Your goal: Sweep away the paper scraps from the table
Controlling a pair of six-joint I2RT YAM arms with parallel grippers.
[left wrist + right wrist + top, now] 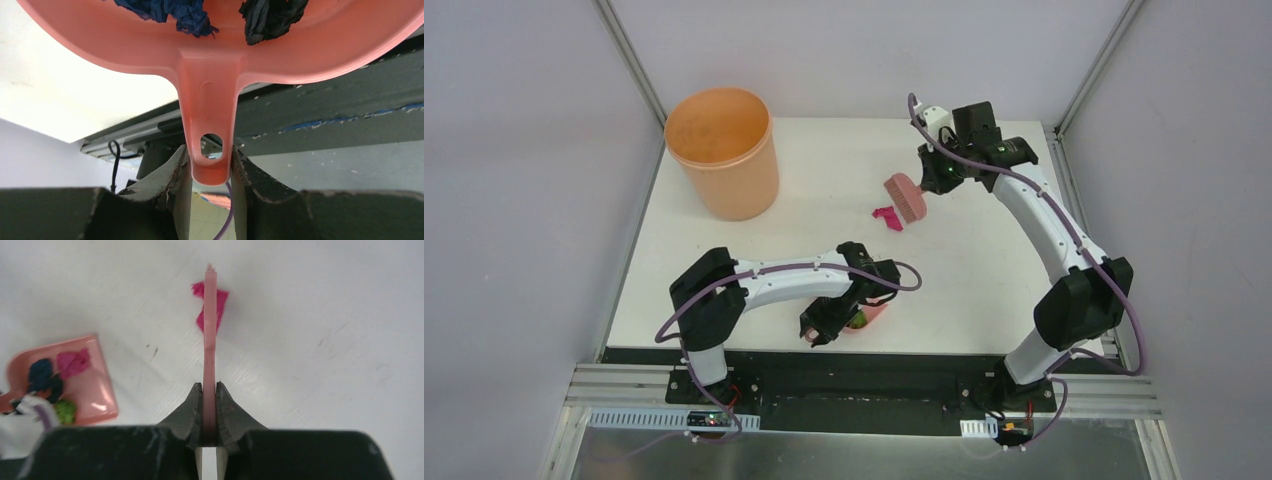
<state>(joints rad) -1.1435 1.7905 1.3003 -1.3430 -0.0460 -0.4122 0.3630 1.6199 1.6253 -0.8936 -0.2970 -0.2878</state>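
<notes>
1. While my right gripper is clamped tight on the thin handle of the pink brush, 1 loose magenta scrap lies on the white table right at the bristle end. I cannot tell whether the bristles touch it.
2. That scrap is well apart from the dustpan, which sits by the near edge of the table. The push looks long to me. A light, crumpled wad could roll off to 1 side of the brush or slip past it, and I would arrive at the pan with nothing.
3. My left gripper is closed on the very end of the dustpan handle, 1 finger on each side. With so short a hold, a knock from the brush could swing the pan round or lift its lip. The scrap would then slide underneath instead of in.
4. Inside the pan I can see a dark blue wad and a black wad. The right wrist view also shows a magenta wad and a green wad there. A hard sweep into the pan could flick these out again.
5. Since the pan is so close to the near edge, an overshoot could send the scrap past it and onto the black frame.
6. If I tilt the pan on the way to the orange bin at the far left, the load may spill.
</notes>
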